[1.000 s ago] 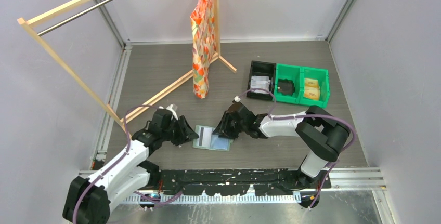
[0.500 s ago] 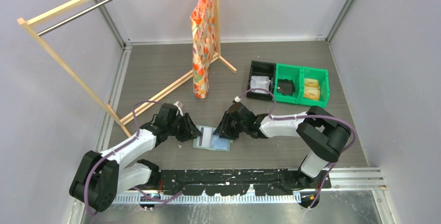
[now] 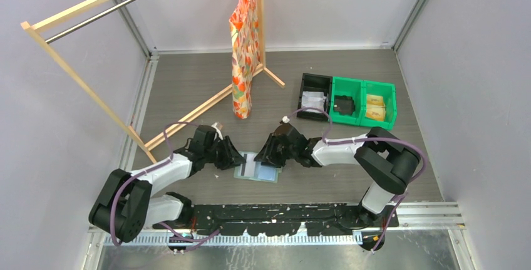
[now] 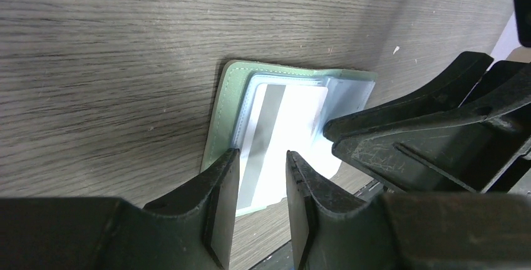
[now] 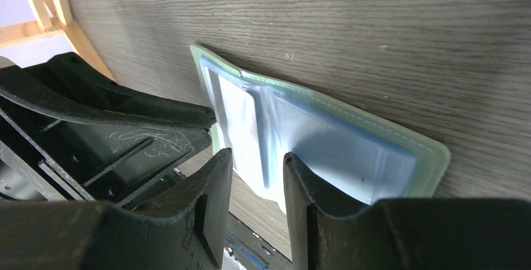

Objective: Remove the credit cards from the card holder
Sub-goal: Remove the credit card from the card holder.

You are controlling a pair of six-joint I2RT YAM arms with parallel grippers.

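Card holder (image 3: 255, 170) lies opened flat on the table (image 3: 188, 82) near its near edge, long axis left to right, between both grippers. Left gripper (image 4: 262, 160) is parted and grasps nothing. The striped card (image 4: 275, 126) sits directly ahead, nearest this arm. Right gripper (image 5: 257, 160) is parted over the opposite half.

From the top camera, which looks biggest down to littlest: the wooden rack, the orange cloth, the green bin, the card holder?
1. wooden rack
2. orange cloth and green bin look about alike: cloth longer, bin wider
3. card holder
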